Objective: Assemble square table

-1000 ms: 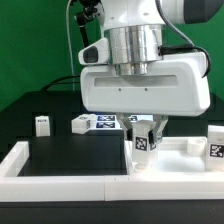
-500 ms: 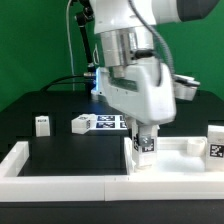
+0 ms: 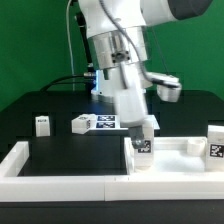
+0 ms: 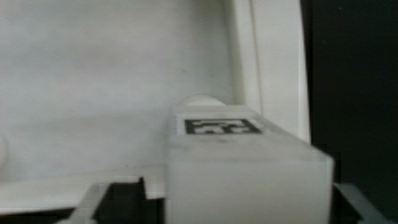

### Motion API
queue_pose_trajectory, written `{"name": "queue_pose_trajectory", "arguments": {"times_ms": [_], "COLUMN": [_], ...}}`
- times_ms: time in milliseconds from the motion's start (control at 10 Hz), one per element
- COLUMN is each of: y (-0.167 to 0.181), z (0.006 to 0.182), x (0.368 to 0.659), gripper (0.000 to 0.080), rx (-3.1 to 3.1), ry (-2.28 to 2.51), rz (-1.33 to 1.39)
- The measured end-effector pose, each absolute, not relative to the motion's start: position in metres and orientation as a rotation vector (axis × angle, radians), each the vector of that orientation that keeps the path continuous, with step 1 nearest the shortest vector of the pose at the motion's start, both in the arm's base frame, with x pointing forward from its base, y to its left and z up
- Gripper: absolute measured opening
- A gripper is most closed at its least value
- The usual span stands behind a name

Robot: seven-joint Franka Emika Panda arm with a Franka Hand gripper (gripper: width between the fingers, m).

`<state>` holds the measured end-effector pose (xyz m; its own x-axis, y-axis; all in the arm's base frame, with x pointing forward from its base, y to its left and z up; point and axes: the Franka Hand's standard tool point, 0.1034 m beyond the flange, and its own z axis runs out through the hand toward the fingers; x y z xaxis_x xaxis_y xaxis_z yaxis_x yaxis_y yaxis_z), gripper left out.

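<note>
The white square table top (image 3: 178,158) lies at the exterior view's right, against the front wall bar. A short white tagged leg (image 3: 143,148) stands upright in its near-left corner socket. My gripper (image 3: 142,133) comes down on this leg from above, tilted, and is shut on it. In the wrist view the leg (image 4: 240,165) with its tag fills the space between the two dark fingers (image 4: 118,203), over the top's pale inner floor (image 4: 107,80). Other legs: one upright (image 3: 42,124) at the left, one lying (image 3: 82,124) near it, one (image 3: 215,141) at the far right.
The marker board (image 3: 108,123) lies flat behind the lying leg. White wall bars (image 3: 60,168) edge the black surface at the front and left. The arm's body leans over the middle of the scene.
The gripper has turned about the leg: its broad white face, square to the camera a second ago, now shows edge-on and tilted. The leg stays in the corner socket.
</note>
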<state>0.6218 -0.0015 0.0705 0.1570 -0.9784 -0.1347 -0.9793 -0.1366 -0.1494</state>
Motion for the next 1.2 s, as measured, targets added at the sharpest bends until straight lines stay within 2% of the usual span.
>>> {"name": "queue_pose_trajectory", "arguments": {"times_ms": [100, 200, 300, 500, 800, 900, 1000, 1100, 1200], "y": [0.001, 0.003, 0.002, 0.001, 0.016, 0.015, 0.015, 0.015, 0.014], "z": [0.072, 0.073, 0.072, 0.072, 0.076, 0.075, 0.075, 0.075, 0.074], "x": [0.623, 0.625, 0.625, 0.625, 0.628, 0.628, 0.628, 0.628, 0.627], "gripper": [0.0519, 0.0626, 0.0642, 0.0648, 0.0649, 0.0649, 0.0527, 0.0527, 0.0389], "rx": [-2.411, -2.573, -2.607, -2.696, -2.981, -2.972, -2.963, -2.959, -2.932], "ry": [1.726, 1.491, 1.435, 1.273, 0.587, 0.612, 0.652, 0.667, 0.769], "rz": [-0.032, -0.073, -0.077, -0.093, -0.143, -0.142, -0.139, -0.137, -0.129]}}
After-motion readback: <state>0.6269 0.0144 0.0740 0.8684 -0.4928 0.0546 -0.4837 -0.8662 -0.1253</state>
